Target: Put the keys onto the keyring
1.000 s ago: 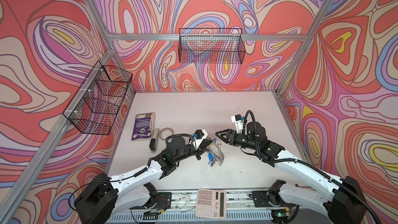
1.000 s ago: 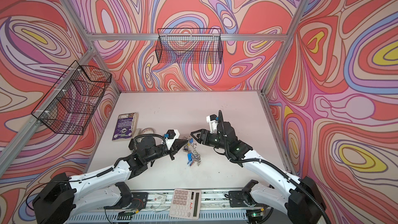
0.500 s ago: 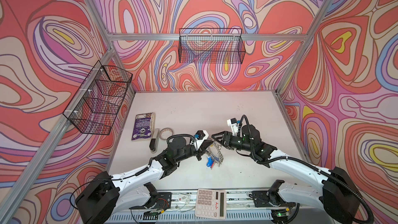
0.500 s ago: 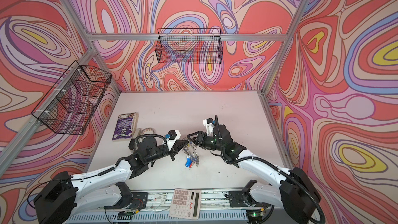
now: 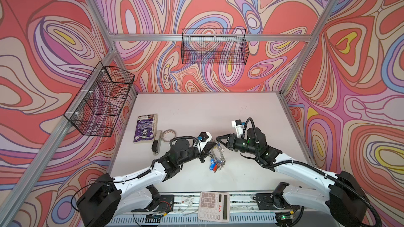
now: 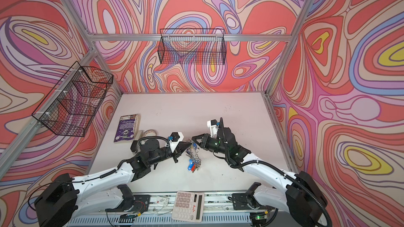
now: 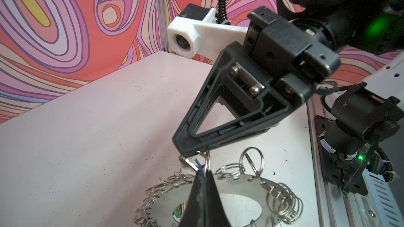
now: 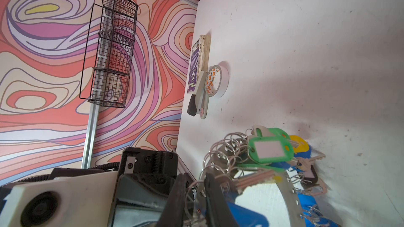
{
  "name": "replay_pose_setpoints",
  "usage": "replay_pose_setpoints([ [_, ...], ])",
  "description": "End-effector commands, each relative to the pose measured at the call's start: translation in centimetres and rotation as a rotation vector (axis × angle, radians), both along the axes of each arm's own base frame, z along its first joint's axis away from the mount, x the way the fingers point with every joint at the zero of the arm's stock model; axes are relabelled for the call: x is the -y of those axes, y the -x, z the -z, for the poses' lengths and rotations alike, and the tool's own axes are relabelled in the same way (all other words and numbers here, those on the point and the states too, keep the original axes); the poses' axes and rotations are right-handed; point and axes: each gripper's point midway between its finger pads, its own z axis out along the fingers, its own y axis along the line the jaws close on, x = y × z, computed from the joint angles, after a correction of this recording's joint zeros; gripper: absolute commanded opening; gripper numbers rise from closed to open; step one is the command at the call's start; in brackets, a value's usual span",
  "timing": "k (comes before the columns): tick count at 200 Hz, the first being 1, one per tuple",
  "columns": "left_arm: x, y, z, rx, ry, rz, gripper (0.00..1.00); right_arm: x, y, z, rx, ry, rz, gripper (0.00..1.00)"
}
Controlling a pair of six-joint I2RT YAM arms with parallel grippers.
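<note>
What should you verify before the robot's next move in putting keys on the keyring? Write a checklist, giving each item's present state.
1. Left tool shut on a split ring of the keyring: ok.
2. Right tool tip at that same ring: ok.
3. Right tool fully closed: not yet.
4. Keys already hanging from the keyring: ok.
5. Tape roll apart from both tools: ok.

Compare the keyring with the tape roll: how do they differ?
The keyring is grey metal hung with split rings; the tape roll is a pale band with an orange print inside. The left gripper holds the keyring tilted up; the tape roll lies flat, untouched. Both have round holes.
</note>
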Motion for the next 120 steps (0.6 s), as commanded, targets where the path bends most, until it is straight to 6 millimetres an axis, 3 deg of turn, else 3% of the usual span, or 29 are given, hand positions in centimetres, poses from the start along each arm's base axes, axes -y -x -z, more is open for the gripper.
replay_pose_setpoints([
  [1, -0.1, 0.0, -4.9, 0.117, 0.125, -0.008, 0.00, 0.6, 0.3, 1.6, -0.039, 0.031, 0.024, 0.13],
  [40, -0.4, -0.1, -5.7, 0.140, 0.150, -0.034, 0.00, 0.7, 0.3, 2.4, -0.055, 0.037, 0.030, 0.00],
  [99, -0.3, 0.2, -8.3, 0.223, 0.239, -0.089, 0.00, 2.0, 0.5, 5.2, -0.107, 0.084, 0.089, 0.00],
  [120, -0.1, 0.8, -9.3, 0.247, 0.272, -0.071, 0.00, 2.0, 0.5, 6.1, -0.123, 0.094, 0.092, 0.08],
])
